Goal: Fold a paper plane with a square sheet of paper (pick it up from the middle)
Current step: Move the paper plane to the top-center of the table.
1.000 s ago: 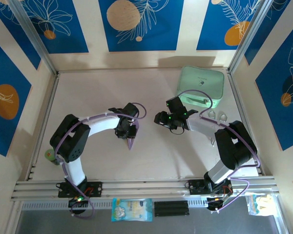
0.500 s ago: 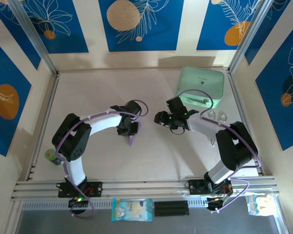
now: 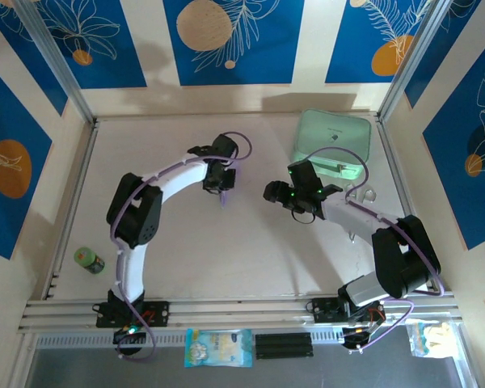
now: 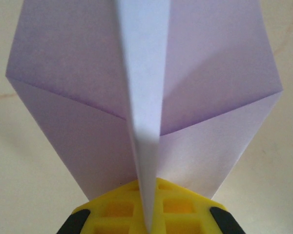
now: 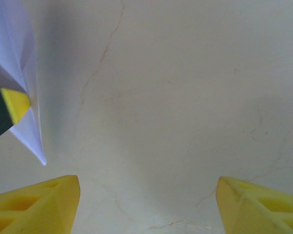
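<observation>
Folding looks done: L gripper (image 4: 146, 217) pinches paper plane (image 4: 146, 97) by ridge, R gripper (image 5: 146, 204) gapes empty; next prob. needs gentle set-down w/o crushing.

Paper plane (image 4: 146, 97), centre of frame: thin matt lilac paper, creases crisp. Left gripper (image 4: 147, 217) and right gripper (image 5: 146, 200): moulded yellow plastic fingers (image 5: 34, 204), satin finish, recessed pockets. Table (image 5: 185, 97): pale, smooth, matt, faint hairline veins. Mint-green case (image 3: 333, 144), upper right: smooth, low sheen. Front rails (image 3: 242, 309), bottom: brushed metal.
</observation>
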